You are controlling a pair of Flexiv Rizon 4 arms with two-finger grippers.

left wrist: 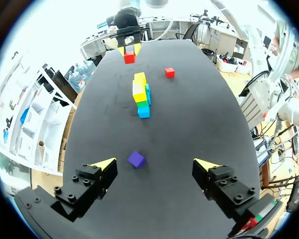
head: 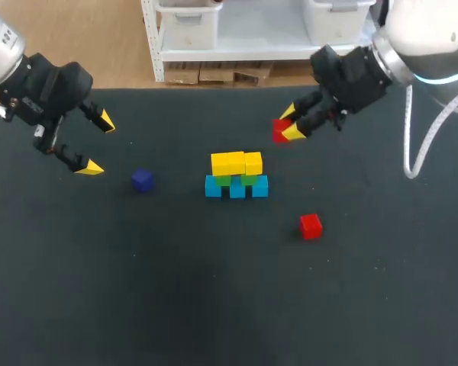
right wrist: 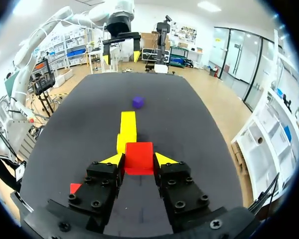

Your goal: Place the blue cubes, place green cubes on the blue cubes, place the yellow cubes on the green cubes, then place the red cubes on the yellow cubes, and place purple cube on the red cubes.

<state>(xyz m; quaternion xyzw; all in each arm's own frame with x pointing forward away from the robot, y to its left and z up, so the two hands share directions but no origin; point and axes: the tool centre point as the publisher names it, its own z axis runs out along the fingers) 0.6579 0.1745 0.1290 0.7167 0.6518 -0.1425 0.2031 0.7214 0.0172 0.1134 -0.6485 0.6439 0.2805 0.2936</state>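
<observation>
Presently: right gripper [head: 291, 123], clamped on one red cube [right wrist: 139, 158] near the blue-green-yellow stack [head: 237, 185], likely bound for its yellow tier [head: 237, 162]; second red cube [head: 311, 226] and purple cube [head: 142, 180] lying loose, awaiting turn; left gripper [head: 98, 143], fingers spread, empty.

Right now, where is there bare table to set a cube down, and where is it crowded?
Bare: the near strip of the table, this side of the purple cube and the loose red cube. Narrow room between purple cube and stack. Crowded: behind the stack, where the right hand holds a second red cube.
</observation>
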